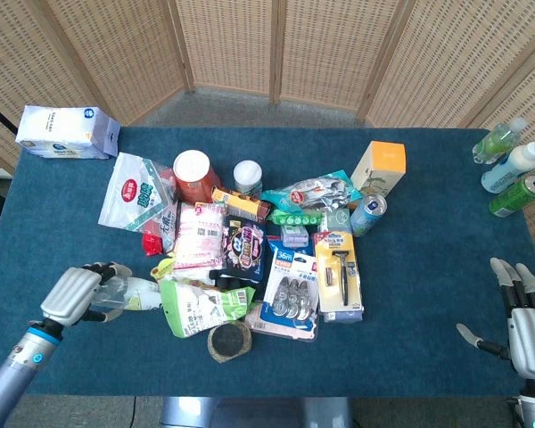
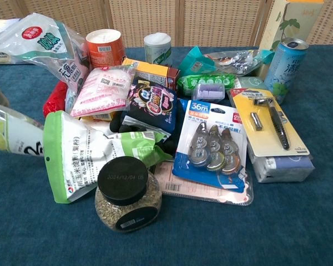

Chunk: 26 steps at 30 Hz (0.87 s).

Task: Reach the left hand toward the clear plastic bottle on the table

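The clear plastic bottle (image 1: 135,293) with a lime-picture label lies at the left edge of the pile, its far end by the green-and-white pouch (image 1: 199,306). My left hand (image 1: 72,295) wraps its fingers around the bottle's near end and holds it. In the chest view the bottle (image 2: 12,134) juts in from the left edge, raised above the cloth; the hand itself is hardly visible there. My right hand (image 1: 524,321) hovers at the table's front right corner, fingers spread, holding nothing.
A black-lidded jar (image 1: 228,340) sits just in front of the pouch. Snack bags, a red tub (image 1: 194,172), a correction tape pack (image 1: 290,292) and a razor pack (image 1: 340,270) crowd the centre. Bottles and a can (image 1: 517,194) stand at the far right; a white bag (image 1: 66,132) is back left.
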{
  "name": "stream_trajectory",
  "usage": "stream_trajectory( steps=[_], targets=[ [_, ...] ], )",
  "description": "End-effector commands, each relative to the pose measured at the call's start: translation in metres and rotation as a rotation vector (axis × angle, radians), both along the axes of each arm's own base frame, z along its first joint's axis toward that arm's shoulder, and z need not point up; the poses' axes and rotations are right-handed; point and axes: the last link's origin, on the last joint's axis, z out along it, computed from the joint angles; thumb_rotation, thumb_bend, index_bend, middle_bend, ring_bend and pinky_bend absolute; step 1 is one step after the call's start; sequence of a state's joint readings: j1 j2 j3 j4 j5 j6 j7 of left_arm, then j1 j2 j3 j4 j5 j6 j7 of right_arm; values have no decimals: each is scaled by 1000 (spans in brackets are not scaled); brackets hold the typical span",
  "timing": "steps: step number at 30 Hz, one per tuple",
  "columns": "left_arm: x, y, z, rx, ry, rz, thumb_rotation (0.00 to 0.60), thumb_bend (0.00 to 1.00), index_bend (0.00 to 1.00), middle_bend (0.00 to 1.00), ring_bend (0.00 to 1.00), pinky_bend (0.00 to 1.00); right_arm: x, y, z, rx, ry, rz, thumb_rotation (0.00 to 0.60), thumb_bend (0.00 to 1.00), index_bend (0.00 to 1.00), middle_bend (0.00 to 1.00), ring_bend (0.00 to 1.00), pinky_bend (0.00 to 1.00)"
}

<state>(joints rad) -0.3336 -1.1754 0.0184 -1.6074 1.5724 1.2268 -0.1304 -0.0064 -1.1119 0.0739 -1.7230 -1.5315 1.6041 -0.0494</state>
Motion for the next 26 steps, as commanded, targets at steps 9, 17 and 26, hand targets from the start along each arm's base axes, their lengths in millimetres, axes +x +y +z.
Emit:
stream_trajectory(
  steps=[9,17,26],
  targets=[
    [10,-35,84,275,-243,-106,600,270,759,763,794,564,-1,-7,-8,13,-15,0,511,75,43,131,0,144],
    [21,-40,106,403,-344,-193,600,270,755,762,794,561,-5,-9,-11,20,-23,-11,512,76,43,131,0,144],
    [25,-39,108,429,-359,-212,600,270,754,761,794,559,-4,-16,-19,38,-25,-7,511,75,43,130,0,144]
  ],
)
